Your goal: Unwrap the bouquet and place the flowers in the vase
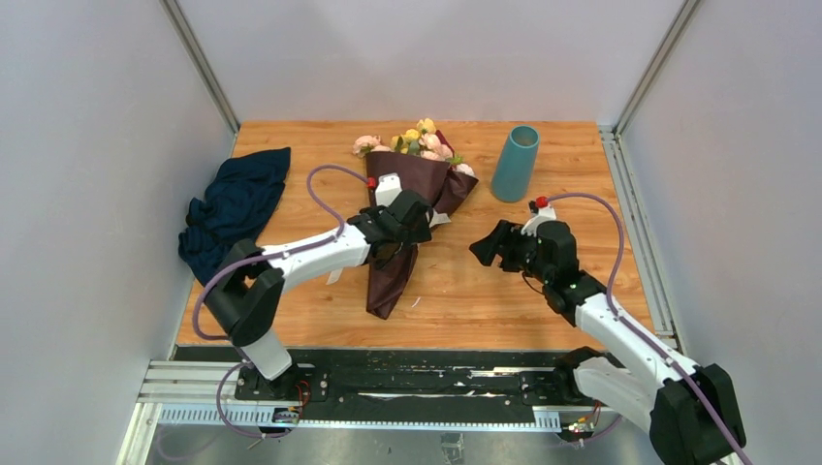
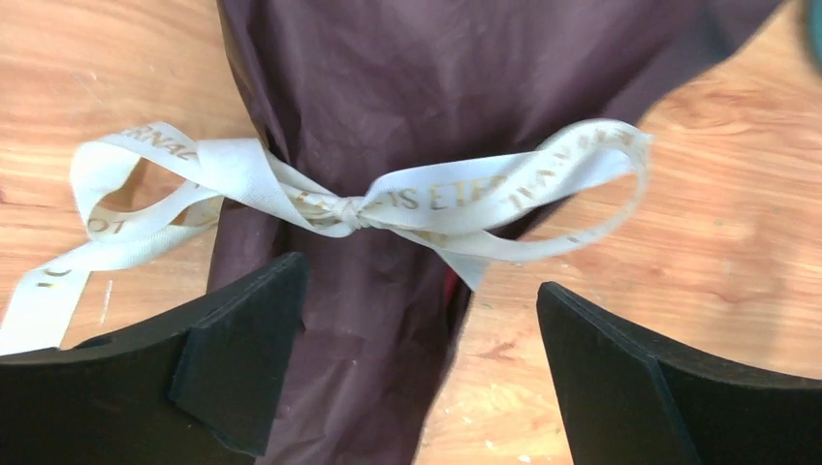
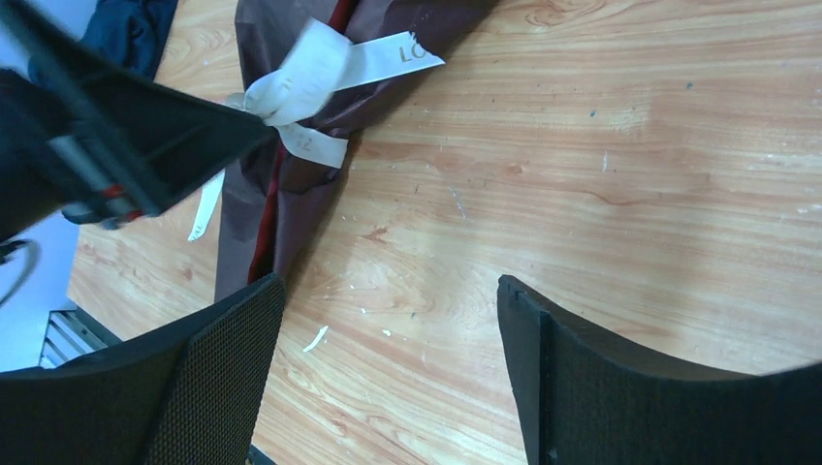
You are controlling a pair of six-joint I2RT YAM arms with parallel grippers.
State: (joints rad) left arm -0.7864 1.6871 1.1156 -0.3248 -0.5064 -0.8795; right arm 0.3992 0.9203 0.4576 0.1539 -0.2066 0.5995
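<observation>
Maroon wrapping paper fills the gap of the left pincer. Its jaws stand wide on either side of the narrow wrapped stem end and do not pinch it. The bouquet lies flat on the wooden bench, and its tapered tail runs back under this pincer toward the arm bases.

Just beyond the fingertips a beige ribbon bow is knotted around the paper, its loops spreading to both sides over the wood. Farther beyond, the flowers show pink and yellow at the open end of the wrap.

The right pincer hangs over bare wood to the right of the bouquet, jaws wide and nothing between them. From its side, a black finger of the left pincer covers part of the bow. A few white flecks lie on the wood just below it.

The teal vase stands beyond the right pincer, near the blooms but apart from them. A crumpled navy cloth lies well to the left of the left pincer.
</observation>
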